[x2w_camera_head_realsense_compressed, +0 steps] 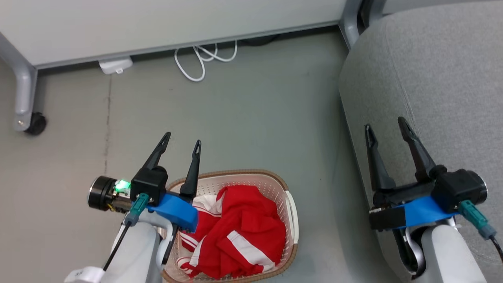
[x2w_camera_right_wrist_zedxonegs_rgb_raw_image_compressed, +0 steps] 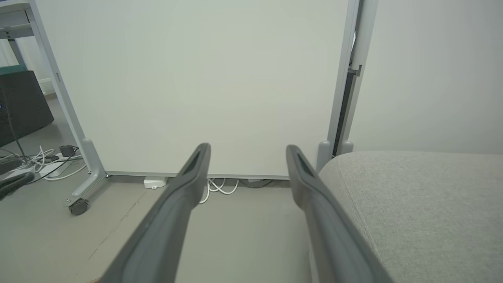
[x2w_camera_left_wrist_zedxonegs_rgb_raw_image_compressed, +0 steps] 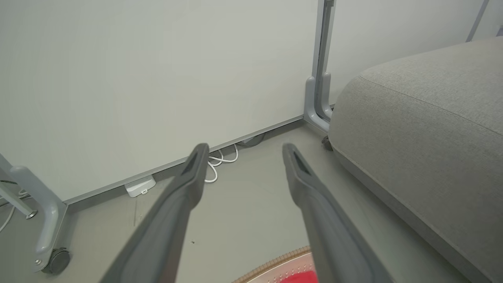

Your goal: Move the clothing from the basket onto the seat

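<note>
- Two tools show in the head view, each with its fingers spread apart and nothing between them. The left tool (x2w_camera_head_realsense_compressed: 182, 138) hangs above the left rim of the basket (x2w_camera_head_realsense_compressed: 251, 173), fingers pointing away over the grey floor (x2w_camera_head_realsense_compressed: 255, 110). The right tool (x2w_camera_head_realsense_compressed: 385, 122) sits at the lower right, over the front edge of the seat (x2w_camera_head_realsense_compressed: 444, 78). The clothing (x2w_camera_head_realsense_compressed: 243, 228) lies crumpled inside the basket, red with white stripes, and none of it is on the seat. The basket stands on the floor near the seat, to its left, with a strip of floor between them. A white cable (x2w_camera_head_realsense_compressed: 200, 59) loops at the foot of a pale panel (x2w_camera_head_realsense_compressed: 157, 23) further off.
- Left wrist view: the left tool (x2w_camera_left_wrist_zedxonegs_rgb_raw_image_compressed: 245, 146) is wide open and empty, aimed at the floor and the panel's base. A bit of the basket's brown rim (x2w_camera_left_wrist_zedxonegs_rgb_raw_image_compressed: 275, 264) and a scrap of red clothing (x2w_camera_left_wrist_zedxonegs_rgb_raw_image_compressed: 302, 278) show at the bottom edge. The seat (x2w_camera_left_wrist_zedxonegs_rgb_raw_image_compressed: 424, 129) rises on the right.
- Right wrist view: the right tool (x2w_camera_right_wrist_zedxonegs_rgb_raw_image_compressed: 248, 146) is open and empty. Its right finger overlaps the corner of the seat (x2w_camera_right_wrist_zedxonegs_rgb_raw_image_compressed: 424, 204); I cannot tell whether they touch. A caster (x2w_camera_right_wrist_zedxonegs_rgb_raw_image_compressed: 78, 206) stands under the panel's leg at the left.
</note>
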Available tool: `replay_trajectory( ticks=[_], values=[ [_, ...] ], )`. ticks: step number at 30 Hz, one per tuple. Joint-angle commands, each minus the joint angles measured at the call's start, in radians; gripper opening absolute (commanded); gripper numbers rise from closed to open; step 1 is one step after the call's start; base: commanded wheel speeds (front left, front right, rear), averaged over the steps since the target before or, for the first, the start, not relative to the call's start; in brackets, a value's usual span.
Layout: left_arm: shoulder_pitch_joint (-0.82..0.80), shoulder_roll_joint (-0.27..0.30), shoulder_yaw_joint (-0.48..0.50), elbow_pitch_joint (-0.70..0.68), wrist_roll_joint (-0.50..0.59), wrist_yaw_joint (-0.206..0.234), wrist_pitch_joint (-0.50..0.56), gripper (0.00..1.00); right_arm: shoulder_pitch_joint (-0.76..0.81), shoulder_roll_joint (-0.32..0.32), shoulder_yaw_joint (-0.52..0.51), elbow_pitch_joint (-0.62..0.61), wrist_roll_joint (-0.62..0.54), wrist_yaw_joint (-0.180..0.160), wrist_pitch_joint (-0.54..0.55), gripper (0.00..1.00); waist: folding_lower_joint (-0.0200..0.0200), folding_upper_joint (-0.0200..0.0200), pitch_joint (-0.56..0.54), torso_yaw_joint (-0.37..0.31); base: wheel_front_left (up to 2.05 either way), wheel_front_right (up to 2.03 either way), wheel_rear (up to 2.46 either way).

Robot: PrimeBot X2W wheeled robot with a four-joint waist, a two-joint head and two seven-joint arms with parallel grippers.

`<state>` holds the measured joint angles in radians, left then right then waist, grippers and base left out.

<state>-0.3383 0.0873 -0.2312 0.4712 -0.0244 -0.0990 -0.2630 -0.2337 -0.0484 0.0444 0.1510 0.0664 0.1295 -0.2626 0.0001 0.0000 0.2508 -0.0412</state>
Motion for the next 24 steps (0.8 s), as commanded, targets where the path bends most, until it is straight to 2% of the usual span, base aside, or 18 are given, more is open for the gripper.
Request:
replay_trajectory(
  ticks=[1,8,17,24],
  values=[
    [-0.047,0.006,-0.006,0.020,0.006,-0.005,-0.003,1.00,-0.036,-0.003,-0.001,-0.013,-0.001,0.002,-0.003,1.00,-0.0001,0.0000,0.099,-0.045,0.00,0.00,0.00],
    [-0.175,0.023,-0.058,0.136,0.007,-0.025,-0.003,1.00,-0.110,-0.003,-0.004,-0.054,0.008,0.002,-0.003,1.00,-0.0001,0.0000,0.240,-0.080,0.00,0.00,0.00],
    [-0.305,0.033,-0.140,0.300,-0.012,-0.032,-0.003,1.00,-0.173,-0.003,-0.012,-0.097,-0.004,0.002,-0.003,1.00,-0.0001,0.0000,0.388,-0.091,0.00,0.00,0.00],
    [-0.389,0.053,-0.239,0.455,-0.073,-0.033,-0.003,1.00,-0.214,-0.003,-0.017,-0.130,-0.011,0.002,-0.003,1.00,-0.0001,0.0000,0.499,-0.100,0.00,0.00,0.00]
  ],
)
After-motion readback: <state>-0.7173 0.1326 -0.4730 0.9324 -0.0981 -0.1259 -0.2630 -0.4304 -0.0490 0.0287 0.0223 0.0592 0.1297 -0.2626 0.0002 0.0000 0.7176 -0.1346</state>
